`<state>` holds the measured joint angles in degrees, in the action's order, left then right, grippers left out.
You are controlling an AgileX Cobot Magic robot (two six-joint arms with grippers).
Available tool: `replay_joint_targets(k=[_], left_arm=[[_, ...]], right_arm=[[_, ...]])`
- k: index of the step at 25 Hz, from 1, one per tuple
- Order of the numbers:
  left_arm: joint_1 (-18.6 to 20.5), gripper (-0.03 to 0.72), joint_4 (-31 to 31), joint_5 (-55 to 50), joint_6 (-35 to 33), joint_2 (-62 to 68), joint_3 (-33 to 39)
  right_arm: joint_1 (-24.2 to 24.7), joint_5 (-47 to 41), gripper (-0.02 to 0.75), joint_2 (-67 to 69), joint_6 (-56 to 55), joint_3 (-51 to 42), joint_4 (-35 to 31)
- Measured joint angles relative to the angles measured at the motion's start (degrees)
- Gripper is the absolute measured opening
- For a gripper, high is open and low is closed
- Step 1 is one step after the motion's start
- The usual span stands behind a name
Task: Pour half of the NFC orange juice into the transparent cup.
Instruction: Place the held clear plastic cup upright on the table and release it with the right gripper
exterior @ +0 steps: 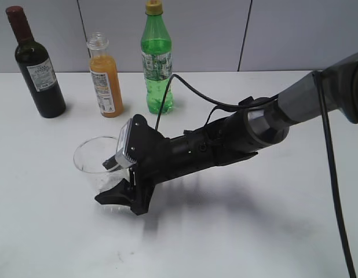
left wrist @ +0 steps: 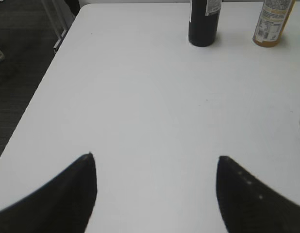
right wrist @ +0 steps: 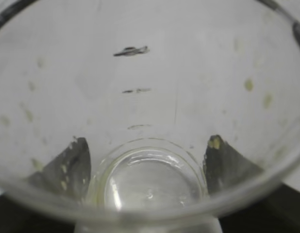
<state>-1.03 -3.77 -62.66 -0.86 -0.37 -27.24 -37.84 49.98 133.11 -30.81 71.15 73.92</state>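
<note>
The NFC orange juice (exterior: 106, 81) stands upright and capless at the back of the white table, and its lower part shows in the left wrist view (left wrist: 271, 24). The transparent cup (exterior: 93, 159) stands upright and empty at the left-centre; the right wrist view looks into it (right wrist: 150, 179). My right gripper (exterior: 112, 182) reaches across from the right. Its fingers are spread on either side of the cup's lower part (right wrist: 147, 155), showing through the clear wall. My left gripper (left wrist: 155, 160) is open and empty above bare table, far from the bottles.
A dark wine bottle (exterior: 40, 75) stands left of the juice and shows in the left wrist view (left wrist: 204, 22). A green soda bottle (exterior: 157, 63) stands right of the juice. The table's left edge (left wrist: 43, 97) drops to dark floor. A black cable hangs over the right arm.
</note>
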Motion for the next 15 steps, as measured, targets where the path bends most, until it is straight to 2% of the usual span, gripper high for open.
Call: replay_joint_targets(k=[3,15], left_arm=[[0.0,0.59,0.0,0.0,0.0,0.0,0.0],[0.0,0.59,0.0,0.0,0.0,0.0,0.0]], right_arm=[[-0.1,-1.5,0.549,0.2,-1.6,0.1,2.5],[-0.1,-2.7,0.539,0.2,-2.1,0.2,2.6]])
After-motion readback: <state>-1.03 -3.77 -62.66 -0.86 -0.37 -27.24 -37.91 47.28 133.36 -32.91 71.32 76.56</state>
